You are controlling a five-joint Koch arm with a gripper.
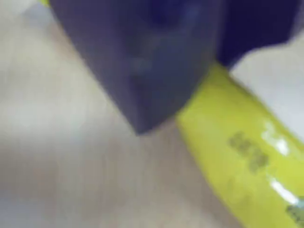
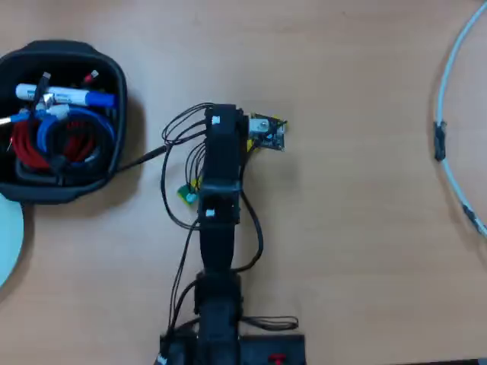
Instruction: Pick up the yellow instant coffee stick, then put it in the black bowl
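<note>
Blur is covering most of the wrist view, where a dark jaw of the gripper [image 1: 161, 118] is filling the upper middle and pointing down at the pale wooden table [image 1: 71, 166]. The yellow instant coffee stick [image 1: 237, 147] is running from beside that jaw toward the lower right, small dark print showing on its glossy foil. The jaw seems to be touching the stick's upper end, though the picture is too soft to be sure, and I cannot tell whether the jaws are spread or pressing together.

From the overhead view, the black arm [image 2: 221, 190] is reaching up the middle of the table and hiding most of the stick, whose green end [image 2: 187, 195] is peeking out at the arm's left. The black bowl [image 2: 114, 91] is sitting well apart at the upper left, holding a white-and-blue marker pen [image 2: 65, 96] and coiled red and blue cables [image 2: 53, 141]. A pale plate [image 2: 7, 243] is showing at the left edge, just below the bowl.
</note>
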